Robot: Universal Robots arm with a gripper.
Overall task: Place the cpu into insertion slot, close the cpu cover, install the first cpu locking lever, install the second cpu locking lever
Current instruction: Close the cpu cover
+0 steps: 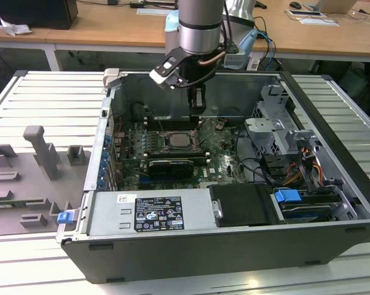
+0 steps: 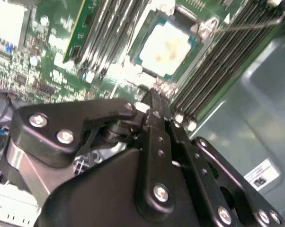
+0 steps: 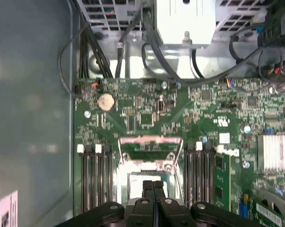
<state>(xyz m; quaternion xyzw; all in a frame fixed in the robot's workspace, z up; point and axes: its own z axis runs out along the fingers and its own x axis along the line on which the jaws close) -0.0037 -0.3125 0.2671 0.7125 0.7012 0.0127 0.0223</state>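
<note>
Hovering over the cpu, gripper pressed together and empty, memory slots close on both sides

In the exterior view an open computer case rests on a slatted metal table. Grey fixture blocks stand at 9 o'clock from the case, and wooden desks run across at 12 o'clock. Inside lies a green motherboard carrying a long black card. A silver power supply lines the 6 o'clock wall, with 1 blue latch at its 9 o'clock end. A drive cage stands at 3 o'clock. In the first wrist view a coin battery, a finned heat sink and 2 banks of memory slots sit on the board.
</note>
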